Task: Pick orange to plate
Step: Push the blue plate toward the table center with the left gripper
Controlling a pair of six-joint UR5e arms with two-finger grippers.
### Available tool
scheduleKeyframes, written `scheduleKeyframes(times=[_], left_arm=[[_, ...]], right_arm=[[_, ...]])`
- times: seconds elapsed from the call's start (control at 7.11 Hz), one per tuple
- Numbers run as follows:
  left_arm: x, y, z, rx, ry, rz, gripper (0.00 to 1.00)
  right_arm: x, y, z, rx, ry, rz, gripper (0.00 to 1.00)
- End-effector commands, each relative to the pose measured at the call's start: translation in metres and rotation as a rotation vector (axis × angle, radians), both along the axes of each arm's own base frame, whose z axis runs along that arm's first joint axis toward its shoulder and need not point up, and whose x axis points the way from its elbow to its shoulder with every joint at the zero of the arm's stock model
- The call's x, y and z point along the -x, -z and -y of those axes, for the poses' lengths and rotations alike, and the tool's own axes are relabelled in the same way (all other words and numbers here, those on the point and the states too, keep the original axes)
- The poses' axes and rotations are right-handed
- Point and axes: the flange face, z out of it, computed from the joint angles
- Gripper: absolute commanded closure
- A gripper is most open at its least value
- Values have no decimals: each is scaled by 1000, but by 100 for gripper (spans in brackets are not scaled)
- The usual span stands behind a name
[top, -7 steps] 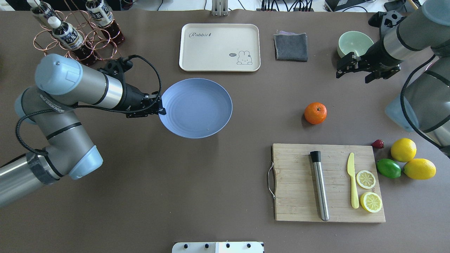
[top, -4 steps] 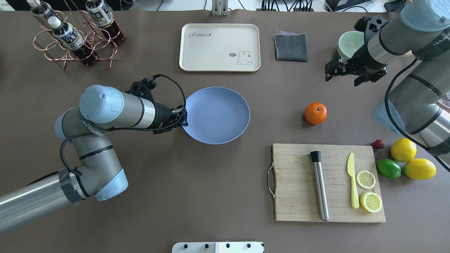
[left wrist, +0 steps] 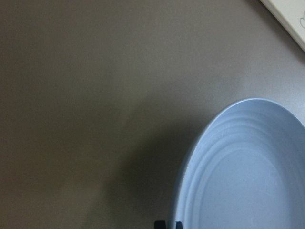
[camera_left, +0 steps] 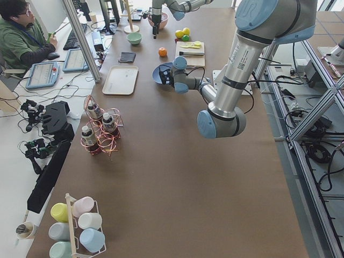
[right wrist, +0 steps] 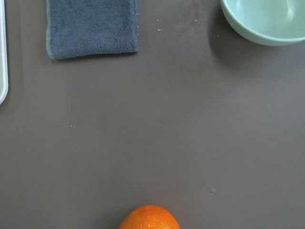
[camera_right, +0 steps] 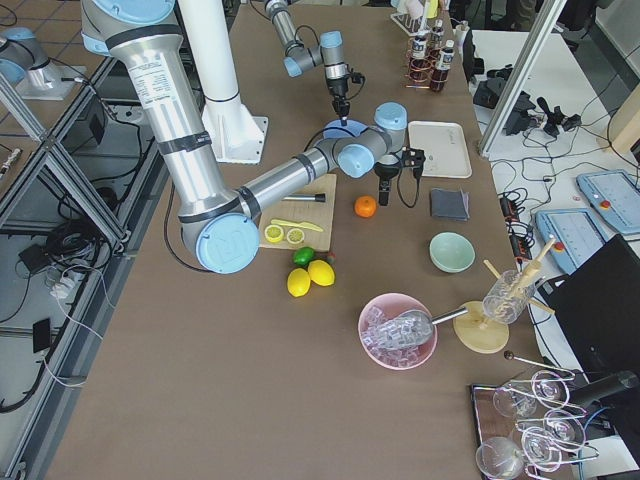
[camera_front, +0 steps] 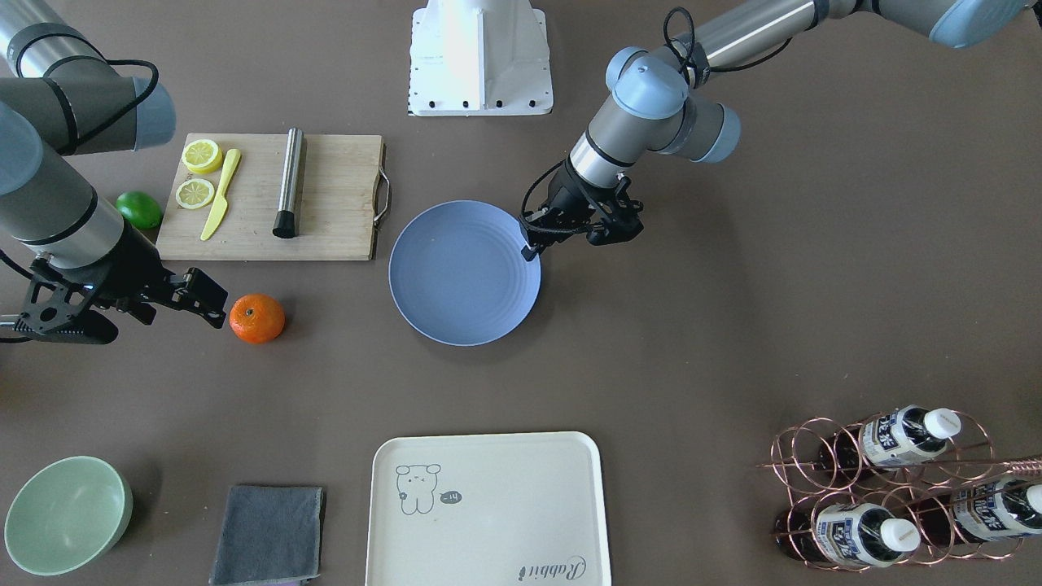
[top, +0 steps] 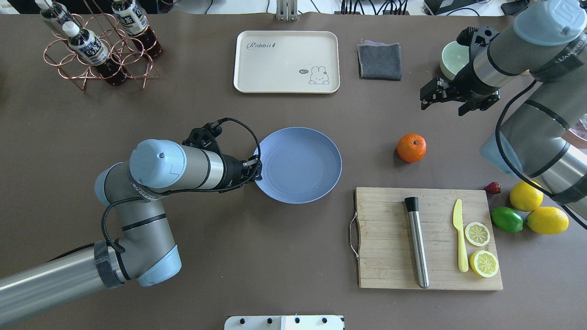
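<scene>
The orange [top: 411, 147] rests on the brown table, right of centre, and also shows at the bottom edge of the right wrist view [right wrist: 149, 217]. My right gripper [top: 451, 100] hovers open beyond it, towards the mint bowl, holding nothing. The pale blue plate [top: 298, 165] is near the table's middle, left of the orange and apart from it. My left gripper [top: 257, 168] is shut on the plate's left rim; in the left wrist view the plate [left wrist: 248, 176] casts a shadow on the table. In the front view the orange [camera_front: 257, 317] lies just beside the right gripper [camera_front: 122, 309].
A wooden cutting board [top: 426, 238] with a steel muddler, a yellow knife and lemon slices lies near the orange. Lemons [top: 526, 195] and a lime [top: 507, 219] sit at its right. Cream tray [top: 286, 62], grey cloth [top: 379, 60], mint bowl [top: 454, 57] and bottle rack [top: 91, 41] line the far edge.
My left arm has carried the plate to the right and nearer the robot, closer to the orange. My right gripper has shifted left, still open. The orange has not moved.
</scene>
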Motion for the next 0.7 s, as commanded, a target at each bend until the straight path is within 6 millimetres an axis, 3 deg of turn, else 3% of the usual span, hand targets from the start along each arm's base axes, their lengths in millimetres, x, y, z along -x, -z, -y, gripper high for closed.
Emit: scheduleKeyframes(times=[0.0,0.14,0.56], left_arm=[[3,-4,0,-55,-9,19,2],[10,4,2,-64,-8,6,2],[46,-3,32,-152,24,39,2]], right_arm=[[5,-1,-2,2,8,-2,0],[13,-7,-3,9,17,-13,0],[62,-17,-24,-15,59,-71,0]])
